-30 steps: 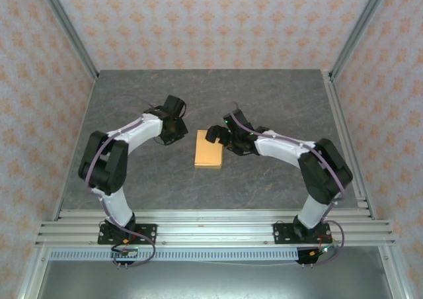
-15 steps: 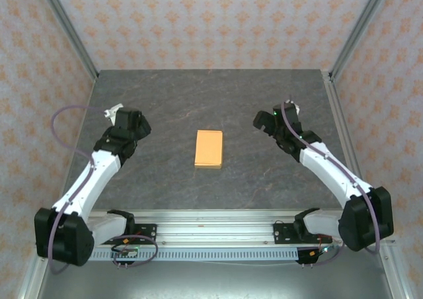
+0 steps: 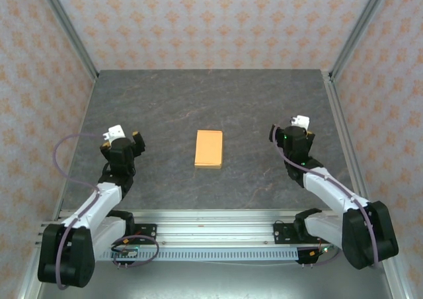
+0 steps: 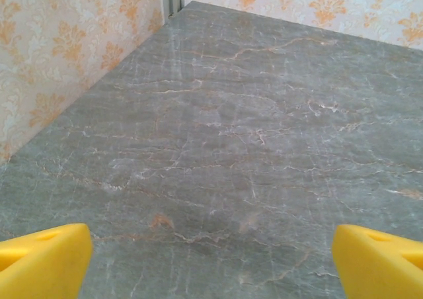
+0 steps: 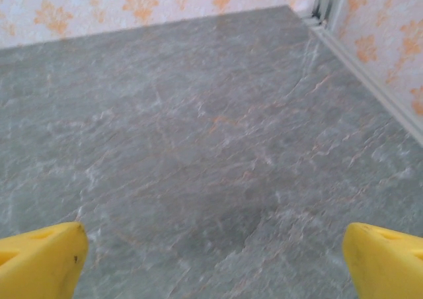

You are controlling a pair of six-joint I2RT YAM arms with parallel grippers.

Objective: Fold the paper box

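The paper box [image 3: 209,149] lies flat in the middle of the grey table as a small compact tan-orange rectangle, and nothing touches it. My left gripper [image 3: 121,140] hangs well to the left of the box, drawn back toward the arm's base. In the left wrist view its yellow fingertips [image 4: 43,259] stand far apart over bare table, so the left gripper [image 4: 211,259] is open and empty. My right gripper [image 3: 291,132] hangs well to the right of the box. Its yellow fingertips [image 5: 39,256] are also spread wide, and the right gripper [image 5: 211,256] is open with nothing between them.
The marbled grey table [image 3: 211,100] is walled by patterned panels at the back and both sides. Metal corner posts [image 3: 66,28] rise at the left and right rear. A rail [image 3: 211,223] with both arm bases runs along the near edge.
Both arms have drawn back from beside the box, the left gripper to the left and the right to the right. The left gripper has opened. The box has not moved.
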